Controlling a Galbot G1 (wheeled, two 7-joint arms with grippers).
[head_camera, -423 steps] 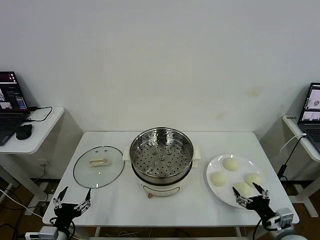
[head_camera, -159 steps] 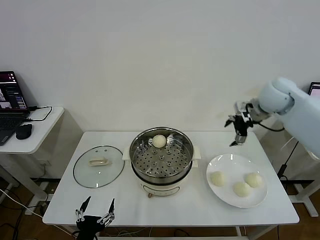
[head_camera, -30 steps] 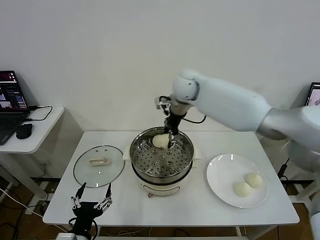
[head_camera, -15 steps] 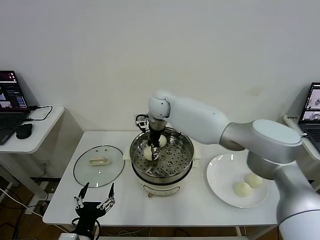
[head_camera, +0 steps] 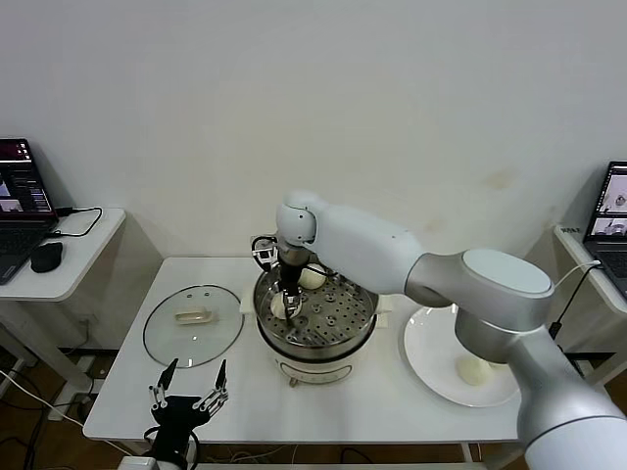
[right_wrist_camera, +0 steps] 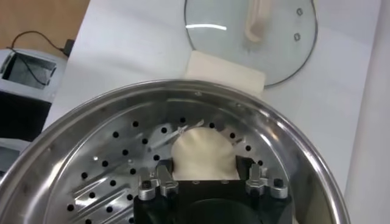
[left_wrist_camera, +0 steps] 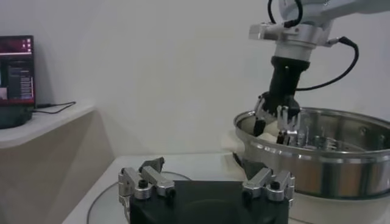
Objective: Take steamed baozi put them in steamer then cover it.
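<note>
The steamer (head_camera: 315, 315) stands mid-table, a shiny steel pot with a perforated tray (right_wrist_camera: 103, 164). One steamed baozi (head_camera: 313, 278) lies at the back of the tray. My right gripper (head_camera: 287, 305) reaches down into the pot's left side and is shut on a second baozi (right_wrist_camera: 204, 155), held low over the tray. The baozi fills the space between the fingers. The cover (head_camera: 193, 325), a glass lid with a cream handle, lies flat on the table left of the pot. My left gripper (head_camera: 186, 399) waits open at the table's front edge, left of the pot.
A white plate (head_camera: 436, 377) on the right holds another baozi (head_camera: 474, 369); my right arm hides part of it. Side tables with a laptop (head_camera: 20, 211) on the left and another (head_camera: 609, 211) on the right flank the white table.
My right gripper has carried its baozi from the back of the pot, beside the first bun, to the left side and lower towards the tray. The left gripper has barely moved.
</note>
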